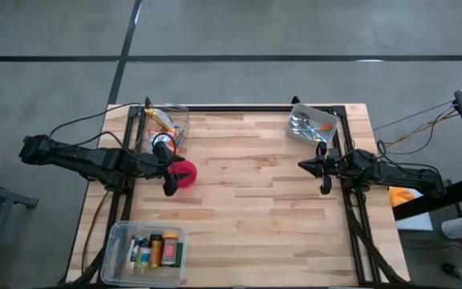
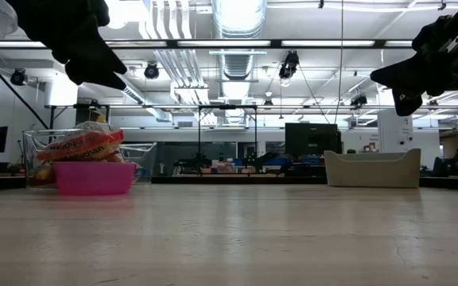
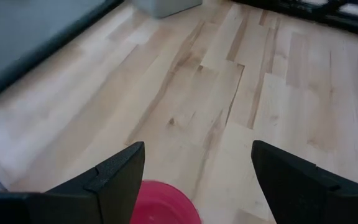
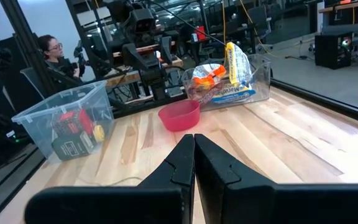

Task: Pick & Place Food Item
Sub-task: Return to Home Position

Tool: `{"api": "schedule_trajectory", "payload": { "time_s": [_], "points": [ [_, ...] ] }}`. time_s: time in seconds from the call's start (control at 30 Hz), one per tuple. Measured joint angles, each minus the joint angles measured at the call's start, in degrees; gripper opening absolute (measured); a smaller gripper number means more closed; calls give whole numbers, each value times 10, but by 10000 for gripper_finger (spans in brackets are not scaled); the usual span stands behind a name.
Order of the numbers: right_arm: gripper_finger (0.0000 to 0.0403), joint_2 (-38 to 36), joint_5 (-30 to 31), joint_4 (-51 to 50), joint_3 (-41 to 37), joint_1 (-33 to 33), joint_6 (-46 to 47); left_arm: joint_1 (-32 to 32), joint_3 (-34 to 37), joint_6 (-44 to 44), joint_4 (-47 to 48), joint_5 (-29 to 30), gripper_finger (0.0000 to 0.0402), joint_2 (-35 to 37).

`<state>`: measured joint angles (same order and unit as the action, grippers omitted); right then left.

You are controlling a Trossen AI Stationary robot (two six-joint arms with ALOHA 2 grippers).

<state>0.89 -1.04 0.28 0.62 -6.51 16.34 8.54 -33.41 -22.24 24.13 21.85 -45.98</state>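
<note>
A pink bowl [image 1: 186, 173] stands on the wooden table at the left. Behind it, at the far left corner, a clear bin [image 1: 167, 124] holds food packets [image 4: 219, 84], orange and yellow among them. My left gripper [image 1: 171, 168] hovers open high above the bowl's left side. In the left wrist view the bowl's rim [image 3: 165, 200] shows low between the two spread fingers [image 3: 123, 174], with nothing between them. My right gripper [image 1: 321, 166] waits shut at the table's right side, raised and pointing level toward the bowl [image 4: 179, 115].
A grey tray [image 1: 311, 126] with utensils sits at the far right corner. A clear bin [image 1: 147, 247] of small bottles stands at the near left corner. Bare wood lies across the middle of the table [image 1: 255, 201]. A person [image 4: 51, 50] sits beyond the table's left side.
</note>
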Motion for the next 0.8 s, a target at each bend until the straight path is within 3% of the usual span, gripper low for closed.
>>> {"api": "schedule_trajectory", "payload": {
  "time_s": [0.13, 0.33, 0.6, 0.8],
  "points": [
    [8, 0, 0, 0, 0, 0, 0, 1, 0, 101, -22, -2, 298, 21],
    [8, 0, 1, 0, 0, 0, 0, 3, 16, 120, -60, 2, 298, 107],
    [8, 0, 0, 0, 0, 0, 0, 3, 152, 85, -153, -5, 298, 274],
    [8, 0, 0, 0, 0, 0, 0, 4, 250, 109, -225, -43, 298, 404]
  ]
}}
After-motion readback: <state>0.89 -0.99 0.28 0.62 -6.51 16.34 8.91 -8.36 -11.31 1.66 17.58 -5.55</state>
